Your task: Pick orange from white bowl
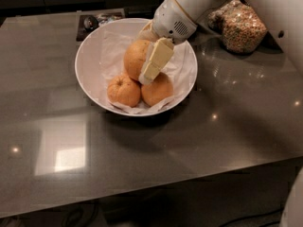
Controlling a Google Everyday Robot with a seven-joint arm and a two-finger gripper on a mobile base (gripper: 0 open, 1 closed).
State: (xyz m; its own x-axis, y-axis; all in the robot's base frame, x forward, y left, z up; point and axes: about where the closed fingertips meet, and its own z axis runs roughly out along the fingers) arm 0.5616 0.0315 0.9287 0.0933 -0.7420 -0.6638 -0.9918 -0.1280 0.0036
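The white bowl (88, 56), lined with crumpled white paper, stands at the back middle of the dark table. The largest orange (133, 58) rests on top of two smaller oranges, one at the left (124, 90) and one at the right (159, 91). My gripper (143, 56) reaches down from the upper right into the bowl. It is open and straddles the large orange. The pale near finger (155, 60) lies across the orange's right side. The far finger (145, 32) shows behind the orange. The orange sits in the bowl, not lifted.
A glass jar of cereal (242, 28) stands at the back right, beside my arm. A small dark packet (94, 21) lies behind the bowl. The table's front edge runs across the bottom, with dark floor below.
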